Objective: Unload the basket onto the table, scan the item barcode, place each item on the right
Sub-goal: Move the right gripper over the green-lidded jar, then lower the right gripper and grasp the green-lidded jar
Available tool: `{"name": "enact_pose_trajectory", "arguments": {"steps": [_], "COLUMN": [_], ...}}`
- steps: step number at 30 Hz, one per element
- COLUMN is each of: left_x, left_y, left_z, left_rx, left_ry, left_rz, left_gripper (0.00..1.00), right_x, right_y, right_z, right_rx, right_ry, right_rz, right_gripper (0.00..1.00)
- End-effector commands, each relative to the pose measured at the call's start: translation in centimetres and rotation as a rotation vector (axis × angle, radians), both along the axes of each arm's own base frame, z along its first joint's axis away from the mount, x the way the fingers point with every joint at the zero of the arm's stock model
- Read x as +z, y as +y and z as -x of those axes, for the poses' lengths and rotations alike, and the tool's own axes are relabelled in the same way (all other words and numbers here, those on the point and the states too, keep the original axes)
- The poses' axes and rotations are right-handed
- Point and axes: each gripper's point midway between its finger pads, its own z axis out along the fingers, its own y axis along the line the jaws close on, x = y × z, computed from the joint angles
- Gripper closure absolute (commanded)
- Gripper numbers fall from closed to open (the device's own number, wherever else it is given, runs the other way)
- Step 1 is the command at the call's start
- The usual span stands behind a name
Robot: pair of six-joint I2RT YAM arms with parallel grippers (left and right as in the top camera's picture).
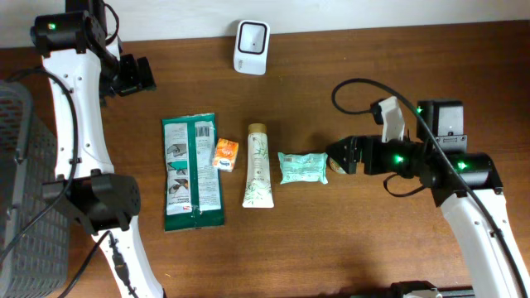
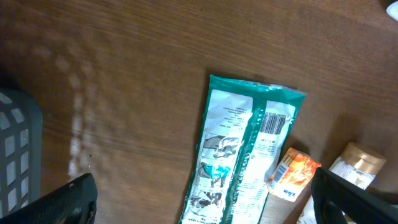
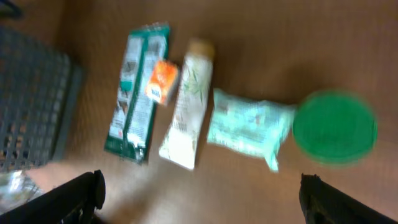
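Nothing is held yet. The left jaws are spread wide and empty, hanging over the far left part of the counter, and the right jaws are also spread and empty, low at the right end of the row of goods. That row runs across the middle of the counter: a long green packet, a small orange box against the packet's right edge, a cream tube, a pale green soft pack, and a round green tin or lid just beside the pack. In the overhead view the right arm largely hides this last one. The scanner stands at the far edge near its middle, and a grey basket sits at the left edge. The step in hand looks like choosing one item and picking it up. The only barcodes I can make out are on the long green packet, face up near its far end, and on the small orange box. No code shows on the other three, so they would probably need turning. Whichever is taken, the fingers should close on an edge away from the code so it stays uncovered. The packet looks thin and floppy, so a grip close to the coded end should stop it drooping. It should be lifted straight up to avoid dragging the orange box, then held steady with the code flat towards the scanner's window.
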Motion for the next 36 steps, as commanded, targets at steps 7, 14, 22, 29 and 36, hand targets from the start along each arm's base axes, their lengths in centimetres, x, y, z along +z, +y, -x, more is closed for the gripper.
{"name": "enact_pose_trajectory", "arguments": {"steps": [7,14,22,29,36], "left_x": [0.7,0.7,0.7,0.7,0.7], "left_y": [0.1,0.1,0.1,0.1,0.1], "left_z": [-0.1,-0.1,-0.1,-0.1,-0.1], "left_rx": [0.005,0.005,0.005,0.005,0.005], "left_ry": [-0.023,-0.023,-0.023,-0.023,-0.023], "left_rz": [0.009,0.009,0.009,0.009,0.009], "left_gripper": [0.01,0.01,0.0,0.01,0.01], "right_x": [-0.2,-7.2,-12.5,-14.6,-15.5], "right_y": [-5.9,-4.6,-3.3,-3.5,-3.6], "right_z": [-3.0,-6.5,-6.8,-4.9,-4.3], "right_rx": [-0.305,-0.519,-0.538,-0.529,-0.515], "right_ry": [0.301,0.493,0.636,0.753,0.763], "right_rz": [0.287,0.382,0.358,0.406,0.417], "right_gripper": [0.02,0.02,0.11,0.11,0.23]}}
